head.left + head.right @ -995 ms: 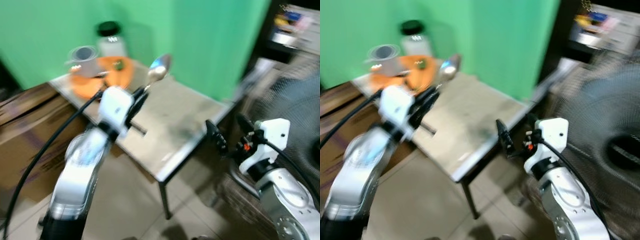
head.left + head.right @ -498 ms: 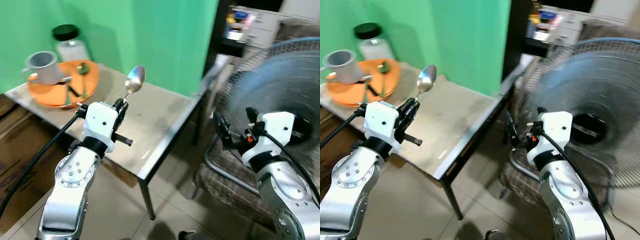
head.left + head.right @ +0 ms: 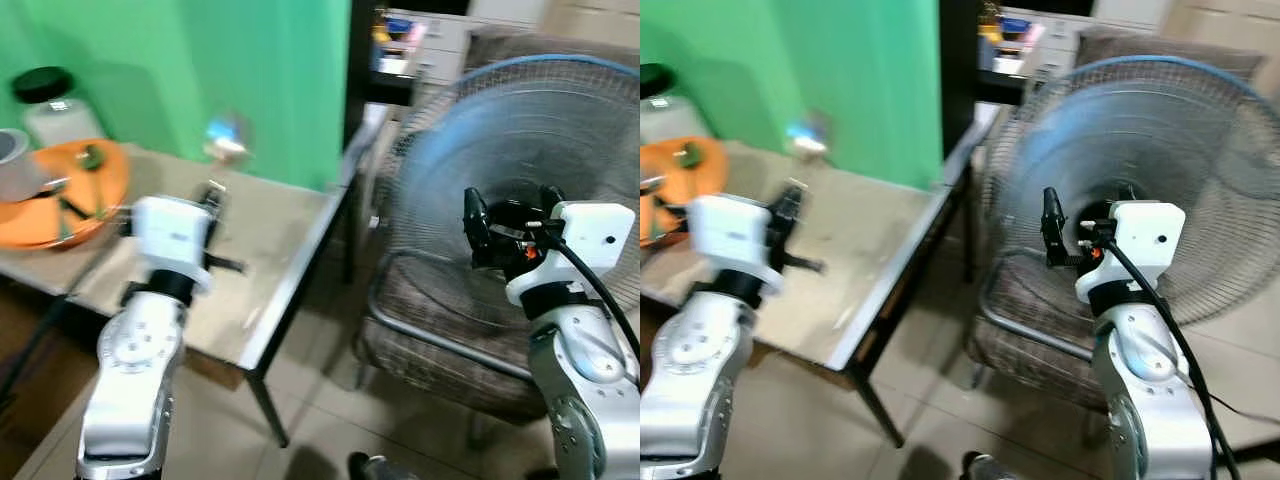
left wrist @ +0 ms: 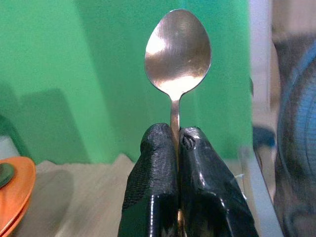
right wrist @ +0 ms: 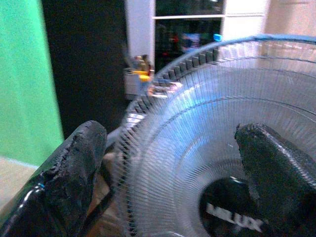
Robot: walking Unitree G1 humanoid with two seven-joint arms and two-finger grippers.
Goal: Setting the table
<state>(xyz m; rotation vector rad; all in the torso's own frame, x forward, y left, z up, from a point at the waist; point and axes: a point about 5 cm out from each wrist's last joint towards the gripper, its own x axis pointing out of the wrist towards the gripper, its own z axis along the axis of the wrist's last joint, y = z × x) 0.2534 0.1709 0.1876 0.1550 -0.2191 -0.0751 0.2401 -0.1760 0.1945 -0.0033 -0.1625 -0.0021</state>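
Note:
A metal spoon (image 4: 177, 49) stands upright with its bowl up, its handle pinched by my left gripper (image 4: 177, 143), which is shut on it. In the eye views that gripper (image 3: 212, 190) hovers over the grey table (image 3: 270, 215), and the spoon's bowl (image 3: 227, 140) is a blur above it. An orange plate (image 3: 70, 195) with a grey cup (image 3: 10, 165) and cutlery lies at the table's far left. My right gripper (image 3: 505, 215) is open and empty, raised in front of the fan, well right of the table.
A big standing fan (image 3: 500, 150) rises in front of a chair's backrest to the right of the table. A jar with a black lid (image 3: 50, 110) stands by the green wall (image 3: 200, 70). Tiled floor (image 3: 310, 430) lies below.
The camera has swung right: table and plate slid left, fan and chair came to the centre. The left gripper still holds the spoon upright.

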